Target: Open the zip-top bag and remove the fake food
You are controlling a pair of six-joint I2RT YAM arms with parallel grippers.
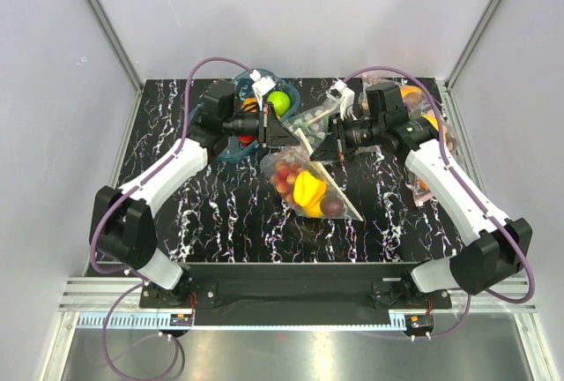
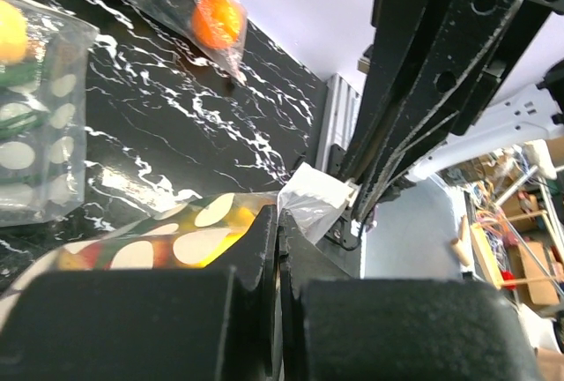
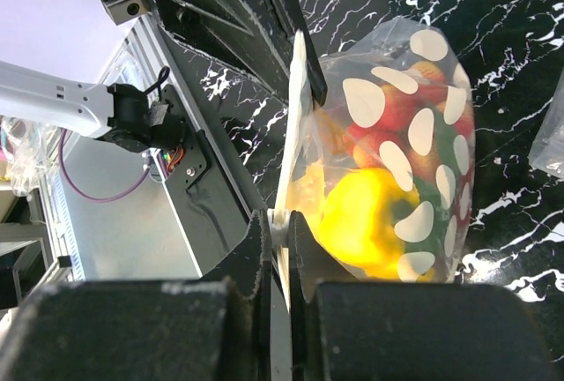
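The zip-top bag (image 1: 308,183), clear with white dots, hangs between both grippers over the middle of the table, its zip edge (image 1: 339,189) running down to the right. Inside it lies the fake food: a yellow pepper (image 1: 308,189), red berries (image 1: 285,172) and a dark plum (image 1: 332,207). My left gripper (image 1: 284,132) is shut on the bag's top corner (image 2: 310,200). My right gripper (image 1: 319,141) is shut on the white zip strip (image 3: 289,213), with the pepper (image 3: 374,222) just beside its fingers. The bag (image 3: 414,134) bulges to the left of that strip.
A teal tub (image 1: 231,147) with a lime-green apple (image 1: 279,103) stands behind the left gripper. Another dotted bag (image 1: 308,119) lies at the back centre. More bags with orange pieces (image 1: 421,103) lie at the back right, near the table edge.
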